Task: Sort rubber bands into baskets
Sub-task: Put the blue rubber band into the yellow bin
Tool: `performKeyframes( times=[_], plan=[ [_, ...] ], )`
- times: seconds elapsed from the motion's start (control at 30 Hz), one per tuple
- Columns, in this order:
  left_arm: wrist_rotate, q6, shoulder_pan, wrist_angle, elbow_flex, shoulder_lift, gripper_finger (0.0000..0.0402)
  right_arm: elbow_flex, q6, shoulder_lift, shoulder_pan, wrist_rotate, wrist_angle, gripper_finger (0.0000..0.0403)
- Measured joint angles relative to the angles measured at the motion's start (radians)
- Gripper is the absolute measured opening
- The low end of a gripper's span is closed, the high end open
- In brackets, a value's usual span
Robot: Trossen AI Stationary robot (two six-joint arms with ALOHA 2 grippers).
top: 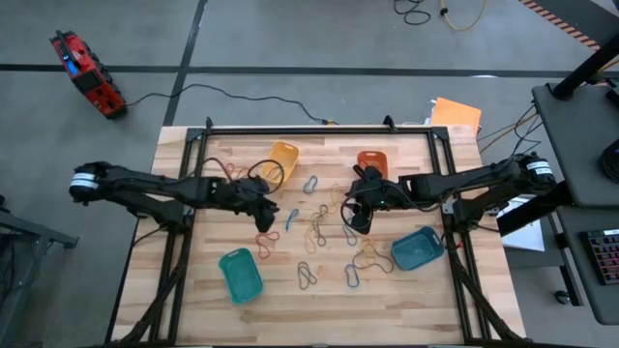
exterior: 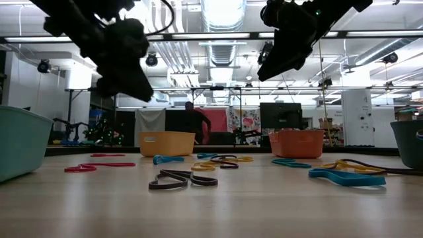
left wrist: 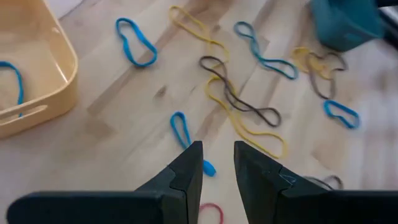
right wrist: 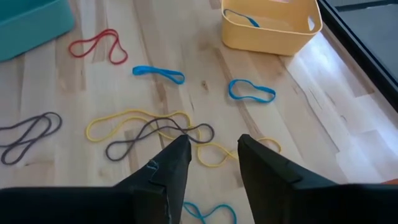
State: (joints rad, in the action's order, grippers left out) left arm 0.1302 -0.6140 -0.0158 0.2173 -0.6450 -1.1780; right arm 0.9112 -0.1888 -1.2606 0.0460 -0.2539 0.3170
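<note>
Many rubber bands lie loose on the wooden table: blue (left wrist: 185, 132), yellow (left wrist: 245, 124), grey (right wrist: 158, 134) and red (right wrist: 96, 46). The yellow basket (top: 281, 159) stands far left of middle with a blue band (right wrist: 239, 17) inside. The orange basket (top: 372, 162) stands at the far middle, the teal-green basket (top: 240, 274) near left, and the blue-teal basket (top: 417, 248) near right. My left gripper (top: 271, 215) hovers open and empty above a blue band, seen in its wrist view (left wrist: 217, 155). My right gripper (top: 353, 218) hovers open and empty over tangled yellow and grey bands, seen in its wrist view (right wrist: 213, 152).
Black frame rails (top: 319, 129) run along the table's far edge and sides. Both arms hang well above the table top in the low view (exterior: 122, 59). Black cables (top: 253, 172) loop near the yellow basket.
</note>
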Motion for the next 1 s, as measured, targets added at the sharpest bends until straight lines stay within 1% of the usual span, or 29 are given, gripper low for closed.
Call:
performKeyframes(
  times=[0.13,0.3,0.5,0.6,0.77,1.0],
  plan=[
    [0.044,-0.027,0.000,0.000,-0.053,-0.112,0.0076,0.000,0.000,0.000,0.000,0.000,0.000,0.0144],
    [0.016,-0.005,0.003,0.007,-0.112,-0.231,0.0076,0.000,-0.001,0.000,0.000,0.000,0.000,0.0156],
    [0.017,0.001,0.003,0.012,-0.150,-0.308,0.0080,0.000,-0.019,0.000,0.000,-0.001,0.001,0.0166],
    [0.017,0.002,0.003,0.026,-0.166,-0.344,0.0092,0.000,-0.020,0.000,0.000,-0.001,0.001,0.0171],
    [0.018,0.002,0.003,0.096,-0.199,-0.400,0.0121,0.000,-0.031,0.000,0.000,-0.001,0.000,0.0178],
    [0.017,0.002,0.006,0.102,-0.240,-0.478,0.0166,-0.002,-0.039,0.000,0.000,-0.001,0.001,0.0180]
  ],
)
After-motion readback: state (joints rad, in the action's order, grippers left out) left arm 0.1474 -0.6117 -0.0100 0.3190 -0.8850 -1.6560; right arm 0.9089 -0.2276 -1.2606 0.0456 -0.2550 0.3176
